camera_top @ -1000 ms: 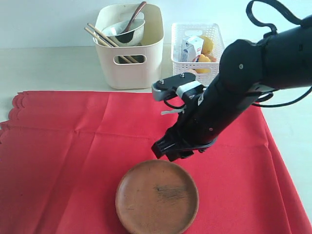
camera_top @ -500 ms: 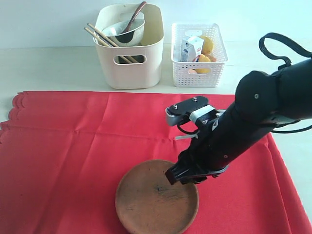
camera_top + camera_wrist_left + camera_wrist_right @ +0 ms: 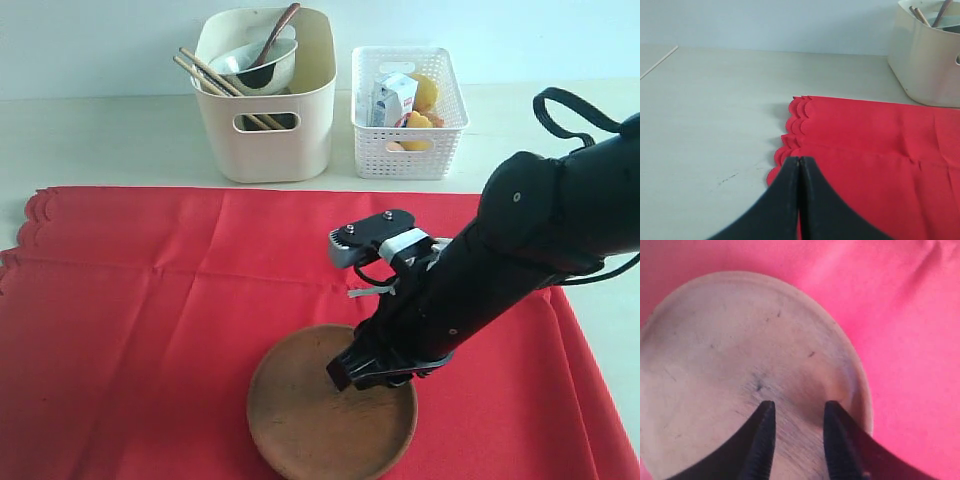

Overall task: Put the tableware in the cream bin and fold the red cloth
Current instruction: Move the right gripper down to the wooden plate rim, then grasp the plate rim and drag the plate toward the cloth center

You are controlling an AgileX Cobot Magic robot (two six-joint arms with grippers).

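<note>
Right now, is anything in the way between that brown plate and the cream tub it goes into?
Nothing visible: only red cloth and table lie between the brown plate and the cream bin. The bin holds a bowl, chopsticks and a spoon, crowding its opening.

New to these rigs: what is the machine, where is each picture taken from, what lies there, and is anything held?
A robot with two arms, each ending in a two-fingered gripper. The wide picture comes from a separate camera, the other two from wrist cameras. A red cloth lies on the table, a round brown plate on it. Behind stand a cream bin holding bowl, spoon and chopsticks, and a white basket of food. The right gripper is down at the plate, jaws apart, gripping nothing. The left gripper is shut, empty, by the cloth's scalloped edge.
</note>
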